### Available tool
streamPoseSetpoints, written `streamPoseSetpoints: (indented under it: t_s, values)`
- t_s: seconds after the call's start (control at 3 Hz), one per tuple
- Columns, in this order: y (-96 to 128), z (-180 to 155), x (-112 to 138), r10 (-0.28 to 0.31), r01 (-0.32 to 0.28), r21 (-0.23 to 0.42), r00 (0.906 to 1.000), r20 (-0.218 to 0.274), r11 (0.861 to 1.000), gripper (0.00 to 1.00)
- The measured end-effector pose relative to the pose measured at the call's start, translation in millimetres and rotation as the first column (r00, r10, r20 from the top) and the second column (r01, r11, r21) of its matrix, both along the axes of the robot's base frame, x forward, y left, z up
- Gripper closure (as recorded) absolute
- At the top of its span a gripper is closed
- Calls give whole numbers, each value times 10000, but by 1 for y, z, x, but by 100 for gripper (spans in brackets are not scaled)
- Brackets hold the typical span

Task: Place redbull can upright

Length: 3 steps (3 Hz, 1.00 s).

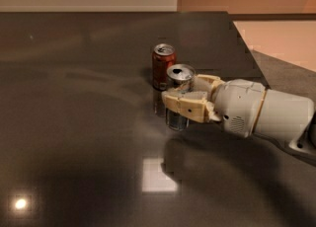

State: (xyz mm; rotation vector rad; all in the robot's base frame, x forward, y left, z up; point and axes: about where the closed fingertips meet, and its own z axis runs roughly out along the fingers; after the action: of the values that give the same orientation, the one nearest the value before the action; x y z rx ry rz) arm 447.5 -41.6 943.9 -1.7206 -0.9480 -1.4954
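The redbull can (177, 120) is a slim silver can with a shiny open top, standing upright in my gripper. My gripper (180, 94) reaches in from the right and is shut on the can's middle, with a tan finger (186, 105) across its front. The can's base is at or just above the dark table (74, 122); I cannot tell if it touches. A red-brown soda can (162, 64) stands upright just behind and left of the redbull can, very close to it.
The white arm housing (256, 110) stretches to the right edge of the view. The table's right edge (249, 53) runs diagonally, with pale floor beyond. A bright light reflection (158, 174) lies on the table in front of the gripper.
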Motion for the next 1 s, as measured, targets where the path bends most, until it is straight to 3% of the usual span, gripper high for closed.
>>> streamPoseSetpoints:
  t_s: [0.67, 1.0]
  values:
    - [23, -11, -10, 569, -592, 620, 9976, 382, 9963, 100]
    - [34, -17, -12, 862, -895, 547, 9945, 595, 9945, 100]
